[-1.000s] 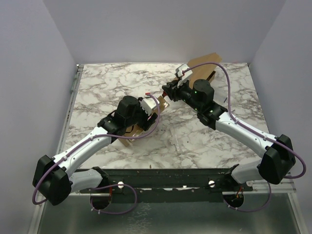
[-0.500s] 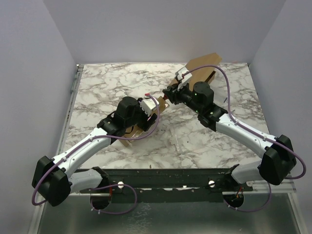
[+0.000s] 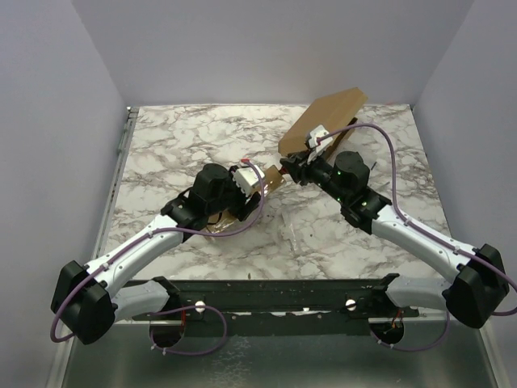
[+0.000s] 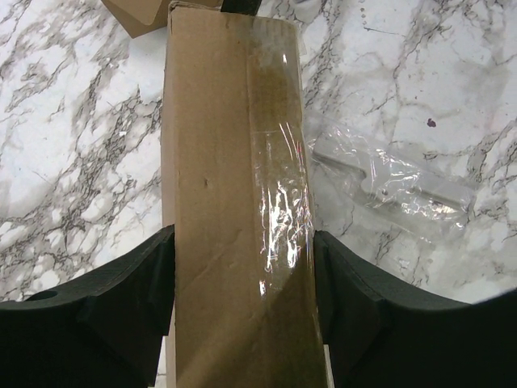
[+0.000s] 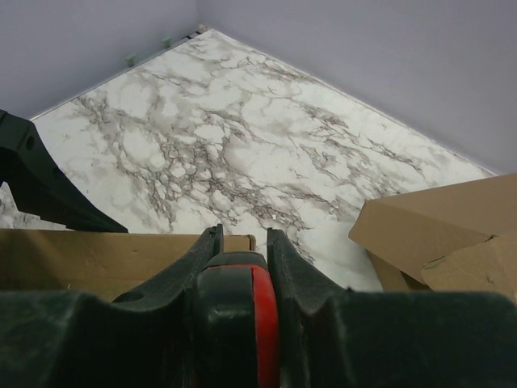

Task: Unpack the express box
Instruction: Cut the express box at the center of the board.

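Left wrist: fingers (image 4: 121, 315) grip the taped box (image 4: 234, 202); seemingly a clear bag (image 4: 396, 182) beside.

Left hand (image 3: 263, 179) clamped wide; right hand (image 3: 286, 169) clamped narrow; hands nearly touching.

Grey-veined white marble table (image 3: 161, 137) enclosed by plain lilac walls (image 3: 258, 48).

No lettering can be read — the cardboard box (image 4: 234, 202) bears none.
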{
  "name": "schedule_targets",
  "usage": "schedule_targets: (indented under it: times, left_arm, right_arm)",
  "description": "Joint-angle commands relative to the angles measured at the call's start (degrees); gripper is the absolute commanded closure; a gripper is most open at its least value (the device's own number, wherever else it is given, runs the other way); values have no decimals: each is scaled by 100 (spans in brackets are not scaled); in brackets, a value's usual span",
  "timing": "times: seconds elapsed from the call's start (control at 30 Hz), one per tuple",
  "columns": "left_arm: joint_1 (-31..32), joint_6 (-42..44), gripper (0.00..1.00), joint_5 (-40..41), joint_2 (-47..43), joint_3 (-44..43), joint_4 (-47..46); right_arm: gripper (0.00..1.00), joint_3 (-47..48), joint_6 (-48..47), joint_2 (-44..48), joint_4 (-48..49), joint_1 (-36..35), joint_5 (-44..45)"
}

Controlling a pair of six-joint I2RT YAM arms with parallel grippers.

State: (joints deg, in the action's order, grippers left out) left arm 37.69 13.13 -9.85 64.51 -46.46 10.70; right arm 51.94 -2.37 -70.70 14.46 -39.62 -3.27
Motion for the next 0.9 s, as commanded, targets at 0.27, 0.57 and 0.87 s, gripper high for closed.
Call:
schedule_targets:
  times: [0.27, 0.57, 0.87]
  left_arm:
    - [-268, -667, 86, 486, 441, 82, 616]
    - [-322, -740, 87, 622, 434, 58, 604]
    - [-337, -823, 88, 727, 422, 88, 580]
  right_arm:
    - [100, -715, 220, 391, 162, -91, 595]
    - [100, -897, 428, 349, 208, -178, 788]
    - [100, -745, 76, 498, 64, -536, 1283]
